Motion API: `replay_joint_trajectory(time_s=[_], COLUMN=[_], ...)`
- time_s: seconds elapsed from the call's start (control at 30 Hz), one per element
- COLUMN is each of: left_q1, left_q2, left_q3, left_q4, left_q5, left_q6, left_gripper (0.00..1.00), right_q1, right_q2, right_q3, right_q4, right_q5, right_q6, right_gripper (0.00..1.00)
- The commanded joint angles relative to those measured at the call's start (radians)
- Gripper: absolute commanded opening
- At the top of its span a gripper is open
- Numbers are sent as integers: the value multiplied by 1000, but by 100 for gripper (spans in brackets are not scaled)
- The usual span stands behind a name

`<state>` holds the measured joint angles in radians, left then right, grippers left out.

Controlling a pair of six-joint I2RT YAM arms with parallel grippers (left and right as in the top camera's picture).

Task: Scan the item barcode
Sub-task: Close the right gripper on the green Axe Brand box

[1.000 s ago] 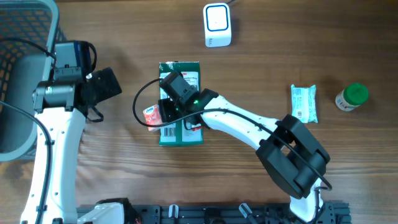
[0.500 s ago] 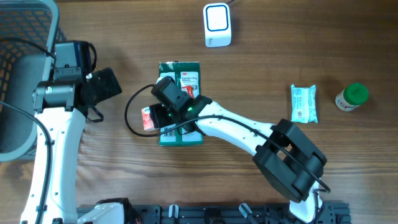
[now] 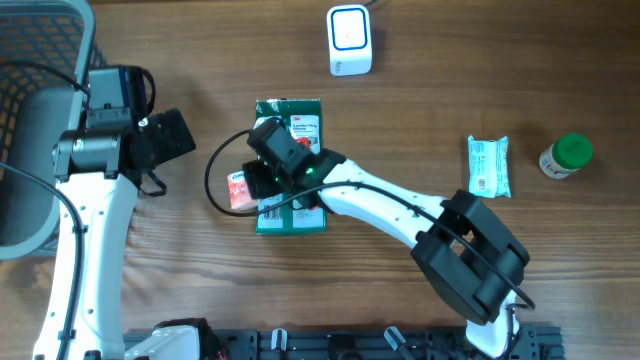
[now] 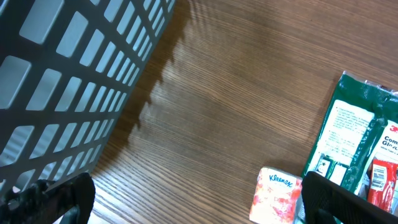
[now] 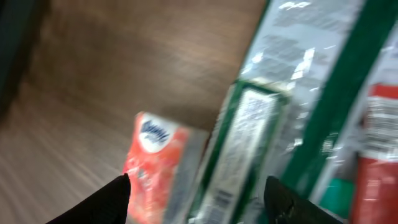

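On the wooden table (image 3: 450, 90) the Kleenex pack (image 5: 152, 168) lies straight under my right gripper (image 5: 198, 190), just beside the green package (image 5: 292, 81); my jaws stand apart and hold nothing.

The worktop (image 3: 450, 80) is matt, grained wood. The green package (image 3: 275, 108) is glossy, crinkled plastic film that catches the light; the Kleenex tissue pack (image 4: 277, 194) has a softer plastic wrap. The scanner (image 3: 350, 40) is smooth white plastic.
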<state>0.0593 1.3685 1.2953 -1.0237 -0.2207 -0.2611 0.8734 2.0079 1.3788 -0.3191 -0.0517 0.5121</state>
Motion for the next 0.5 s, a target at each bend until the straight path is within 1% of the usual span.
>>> replay_joint_trajectory(time_s=[0.0, 0.1, 0.2, 0.23, 0.33, 0.47], left_q1=[5, 5, 5, 5, 5, 5], left_q2=[-13, -13, -13, -13, -13, -13], left_q3=[16, 16, 16, 16, 16, 16], left_q4=[3, 3, 3, 3, 3, 3], left_q5=[-16, -16, -16, -16, -16, -16], left_q6=[-9, -9, -9, -9, -9, -9], left_gripper=[100, 100, 100, 100, 100, 100], right_q1=[7, 8, 11, 11, 13, 16], right_q2=[-11, 20, 52, 64, 96, 126], right_q3=[14, 14, 14, 14, 14, 14], right_q4=[-10, -8, 16, 27, 51, 53], right_q5=[99, 121, 95, 79, 61, 62], right_q6=[15, 18, 21, 21, 23, 38], right_gripper=[70, 75, 76, 75, 65, 59])
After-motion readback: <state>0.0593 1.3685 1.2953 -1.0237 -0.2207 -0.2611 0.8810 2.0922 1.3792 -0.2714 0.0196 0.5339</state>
